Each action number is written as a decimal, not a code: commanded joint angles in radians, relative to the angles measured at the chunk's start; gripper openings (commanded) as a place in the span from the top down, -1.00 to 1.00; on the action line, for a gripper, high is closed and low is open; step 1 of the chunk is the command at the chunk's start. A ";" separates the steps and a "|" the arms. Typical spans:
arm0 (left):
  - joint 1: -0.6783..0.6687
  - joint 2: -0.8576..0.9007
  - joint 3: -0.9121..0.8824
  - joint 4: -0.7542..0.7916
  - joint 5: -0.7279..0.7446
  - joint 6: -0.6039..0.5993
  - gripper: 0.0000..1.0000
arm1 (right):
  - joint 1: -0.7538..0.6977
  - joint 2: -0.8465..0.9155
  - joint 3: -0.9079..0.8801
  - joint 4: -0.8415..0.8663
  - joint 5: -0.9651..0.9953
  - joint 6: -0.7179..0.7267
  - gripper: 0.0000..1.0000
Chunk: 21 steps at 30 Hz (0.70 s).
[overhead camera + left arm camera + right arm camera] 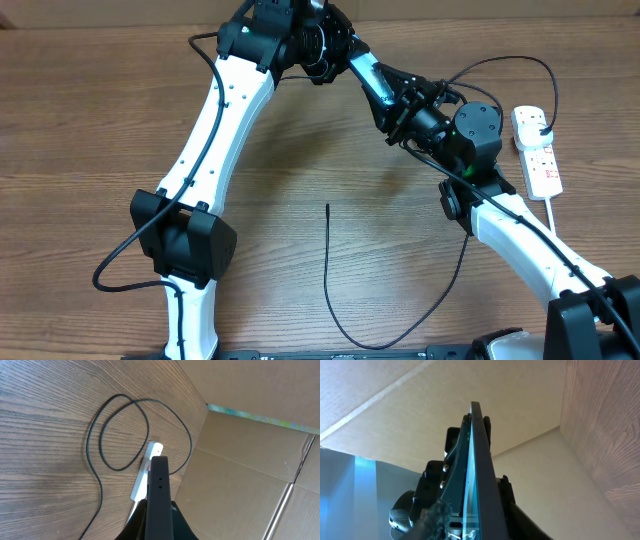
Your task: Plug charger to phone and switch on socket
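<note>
Overhead shows the phone (365, 76) lifted off the counter (100, 120) at the far middle, blue screen up, between the left end effector (345, 62) at its far-left end and the right end effector (390, 98) at its near-right end. In the left wrist view the phone's dark edge rises straight out of the left end effector, which is closed tight on it. In the right wrist view the phone stands edge-on before the lens, but I cannot tell whether the right end effector grips it or stands clear. The charger (327, 270) lies on the counter in the near middle, its free tip (328, 207) pointing far, well apart from the phone. Its other end runs to the socket (536, 150) at the far right, where a black plug seems to sit in an outlet. The step in hand looks like settling the phone between the arms ahead of plugging in. Next, I judge, the left arm must hold the phone steady with its port reachable while the right arm goes down for the tip, takes it just behind the connector and lines it up; the switch comes after
</note>
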 commanded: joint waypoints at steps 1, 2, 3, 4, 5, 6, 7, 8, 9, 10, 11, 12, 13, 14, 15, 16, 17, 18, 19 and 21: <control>-0.002 0.002 0.006 0.004 0.016 0.019 0.91 | 0.002 -0.014 0.015 0.006 -0.009 0.138 0.05; -0.002 0.002 0.006 0.003 0.016 0.019 0.91 | 0.002 -0.014 0.015 0.004 -0.009 0.138 -0.05; -0.002 0.002 0.006 0.001 0.016 0.019 0.91 | 0.002 -0.014 0.015 0.004 -0.009 0.138 -0.17; -0.002 0.002 0.006 -0.001 0.016 0.020 0.91 | 0.002 -0.014 0.015 0.003 -0.009 0.138 -0.30; 0.000 0.002 0.006 -0.003 0.016 0.020 0.91 | 0.002 -0.014 0.015 0.000 -0.009 0.138 -0.43; 0.002 0.002 0.006 -0.003 0.016 0.021 0.91 | 0.002 -0.014 0.015 -0.001 -0.009 0.137 -0.54; 0.006 0.002 0.006 -0.003 0.016 0.024 0.91 | 0.002 -0.014 0.015 -0.003 -0.009 0.129 -0.64; 0.012 0.002 0.006 -0.003 0.016 0.027 0.91 | 0.002 -0.014 0.015 -0.005 -0.009 0.118 -0.74; 0.019 0.002 0.006 -0.005 0.016 0.031 0.91 | 0.002 -0.014 0.015 -0.010 -0.010 0.116 -0.83; 0.027 0.002 0.006 -0.008 0.017 0.038 0.91 | 0.002 -0.014 0.015 -0.019 -0.012 0.116 -0.91; 0.038 0.002 0.006 -0.014 0.019 0.047 0.91 | 0.002 -0.014 0.015 -0.027 -0.014 0.116 -0.97; 0.047 0.002 0.006 -0.021 0.023 0.054 0.91 | 0.002 -0.014 0.015 -0.036 -0.016 0.116 -1.00; 0.061 0.002 0.006 -0.036 0.023 0.059 0.91 | 0.002 -0.014 0.015 -0.043 -0.019 0.115 -1.00; 0.072 0.002 0.006 -0.051 0.023 0.068 0.90 | 0.002 -0.014 0.015 -0.046 -0.020 0.115 -1.00; 0.095 0.002 0.006 -0.077 0.024 0.084 0.91 | 0.002 -0.014 0.015 -0.049 -0.020 0.100 -1.00; 0.110 0.002 0.006 -0.094 0.024 0.098 0.91 | 0.002 -0.014 0.015 -0.049 -0.020 0.089 -1.00; 0.124 0.002 0.006 -0.110 0.024 0.115 0.91 | 0.002 -0.014 0.015 -0.051 -0.023 0.075 -1.00; 0.136 0.002 0.006 -0.124 0.024 0.127 0.91 | 0.002 -0.014 0.015 -0.056 -0.025 0.063 -1.00; 0.166 0.002 0.006 -0.161 0.029 0.163 0.90 | 0.002 -0.014 0.015 -0.079 -0.035 0.039 -1.00; 0.207 0.002 0.006 -0.193 0.074 0.230 0.88 | 0.002 -0.014 0.015 -0.144 -0.039 -0.005 -1.00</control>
